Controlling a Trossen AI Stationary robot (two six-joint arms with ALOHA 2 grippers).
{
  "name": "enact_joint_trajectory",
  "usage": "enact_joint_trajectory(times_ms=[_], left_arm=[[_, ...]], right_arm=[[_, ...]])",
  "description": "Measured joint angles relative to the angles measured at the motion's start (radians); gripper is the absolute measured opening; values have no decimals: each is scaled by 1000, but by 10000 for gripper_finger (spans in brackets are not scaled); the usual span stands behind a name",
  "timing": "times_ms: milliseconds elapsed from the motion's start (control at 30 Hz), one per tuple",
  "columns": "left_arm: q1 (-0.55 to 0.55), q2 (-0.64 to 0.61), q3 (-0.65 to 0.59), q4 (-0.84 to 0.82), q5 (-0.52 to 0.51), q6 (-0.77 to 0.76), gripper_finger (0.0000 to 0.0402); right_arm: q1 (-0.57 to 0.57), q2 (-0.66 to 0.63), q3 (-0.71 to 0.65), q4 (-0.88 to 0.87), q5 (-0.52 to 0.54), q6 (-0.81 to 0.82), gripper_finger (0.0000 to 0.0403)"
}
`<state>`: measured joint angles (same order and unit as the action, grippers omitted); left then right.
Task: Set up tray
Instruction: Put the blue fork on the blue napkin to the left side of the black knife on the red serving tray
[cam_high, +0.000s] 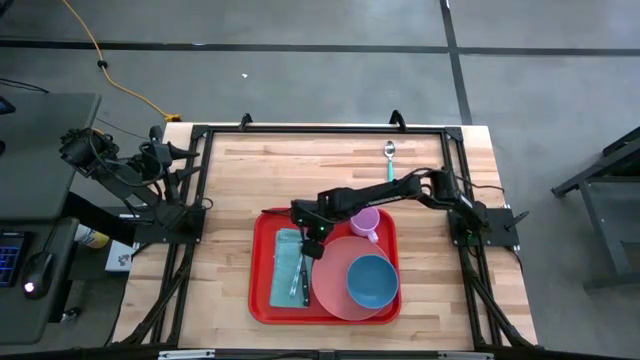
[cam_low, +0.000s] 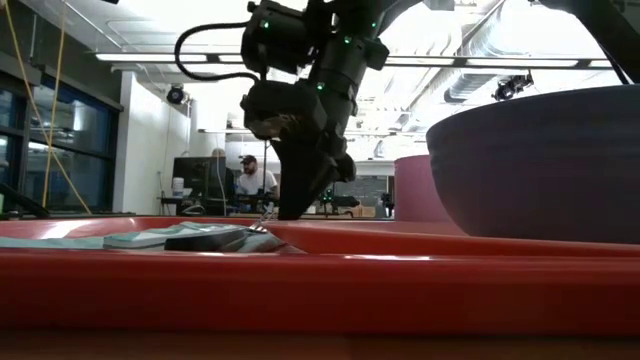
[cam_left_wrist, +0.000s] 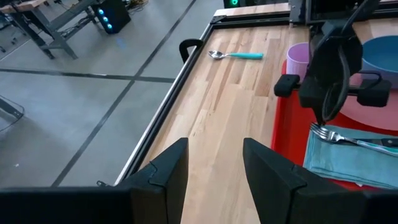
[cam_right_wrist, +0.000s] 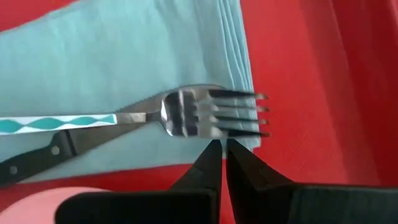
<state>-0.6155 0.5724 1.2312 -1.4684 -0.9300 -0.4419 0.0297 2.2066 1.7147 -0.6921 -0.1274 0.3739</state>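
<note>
Right hand (cam_right_wrist: 219, 149) above fork (cam_right_wrist: 211, 113)

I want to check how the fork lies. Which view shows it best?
The right wrist view: the fork fills the frame, tines clear, lying on the teal napkin beside a knife. The left wrist view shows it small; the high view only thin cutlery; the low view barely shows its tines.
</note>
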Motion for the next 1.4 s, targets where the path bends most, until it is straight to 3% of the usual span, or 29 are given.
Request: enact_joint_trajectory(times_ms=[1400], left_arm=[[0,0,0,1,4,18,182]], right_arm=[[-22,31,-3,167,-28,17,0]])
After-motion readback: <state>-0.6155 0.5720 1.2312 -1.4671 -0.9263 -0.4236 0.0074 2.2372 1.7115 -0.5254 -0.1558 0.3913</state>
